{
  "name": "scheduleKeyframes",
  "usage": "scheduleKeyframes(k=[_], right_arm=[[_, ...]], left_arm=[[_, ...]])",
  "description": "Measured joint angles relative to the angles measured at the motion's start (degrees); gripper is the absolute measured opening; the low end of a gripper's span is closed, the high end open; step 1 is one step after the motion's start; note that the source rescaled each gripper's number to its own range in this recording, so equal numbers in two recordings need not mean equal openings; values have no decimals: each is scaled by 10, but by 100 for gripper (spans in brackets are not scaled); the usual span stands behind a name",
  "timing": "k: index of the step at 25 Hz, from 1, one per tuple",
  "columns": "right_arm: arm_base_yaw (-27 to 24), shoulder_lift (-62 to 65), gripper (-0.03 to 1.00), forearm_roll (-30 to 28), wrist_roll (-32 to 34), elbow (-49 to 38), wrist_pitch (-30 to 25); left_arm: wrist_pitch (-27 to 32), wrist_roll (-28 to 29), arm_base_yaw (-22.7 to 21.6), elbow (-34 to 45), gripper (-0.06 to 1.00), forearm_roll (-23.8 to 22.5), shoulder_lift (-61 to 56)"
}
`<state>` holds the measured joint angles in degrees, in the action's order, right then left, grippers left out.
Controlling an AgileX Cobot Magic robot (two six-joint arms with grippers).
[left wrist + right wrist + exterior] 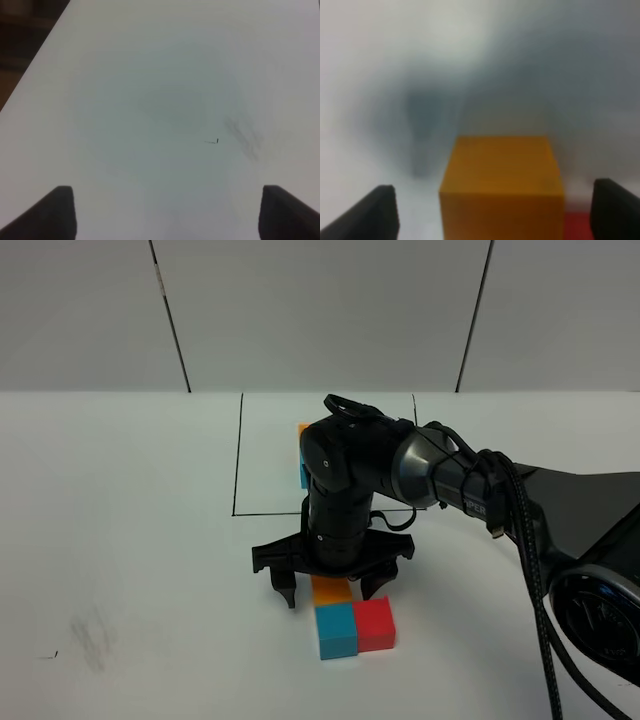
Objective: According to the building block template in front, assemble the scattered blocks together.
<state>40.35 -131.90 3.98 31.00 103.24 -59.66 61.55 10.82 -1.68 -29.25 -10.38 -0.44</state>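
Note:
My right gripper (333, 596) points straight down over the orange block (332, 589), open, one finger on each side and neither touching it. The right wrist view shows the orange block (502, 185) between the wide-apart fingertips (382, 210). It sits directly behind the blue block (337, 630), which touches the red block (374, 624) on its right, making an L. The template is mostly hidden behind the arm; an orange sliver (302, 427) and a blue sliver (302, 476) show inside the black rectangle line (240, 455). My left gripper (167, 215) is open over bare table.
The right arm's dark body and cable (520, 530) stretch in from the right edge. A faint grey smudge (92, 630) marks the white table at the left, with a small black mark (212, 141) beside it in the left wrist view.

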Motion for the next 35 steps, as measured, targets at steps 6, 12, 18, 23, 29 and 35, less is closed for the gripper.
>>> scheduleKeyframes(k=[6, 12, 18, 23, 29, 35], right_arm=[[0, 0, 77, -27, -18, 82, -61], [0, 14, 77, -91, -46, 165, -92], [-2, 92, 77, -194, -71, 170, -97], [-24, 175, 77, -216, -109, 169, -98], [-89, 300, 77, -219, -156, 98, -98], [-197, 450, 77, -214, -219, -46, -100]], left_arm=[[0, 0, 0, 0, 82, 0, 0], [0, 0, 0, 0, 82, 0, 0], [0, 0, 0, 0, 82, 0, 0], [0, 0, 0, 0, 82, 0, 0], [0, 0, 0, 0, 82, 0, 0], [0, 0, 0, 0, 82, 0, 0]])
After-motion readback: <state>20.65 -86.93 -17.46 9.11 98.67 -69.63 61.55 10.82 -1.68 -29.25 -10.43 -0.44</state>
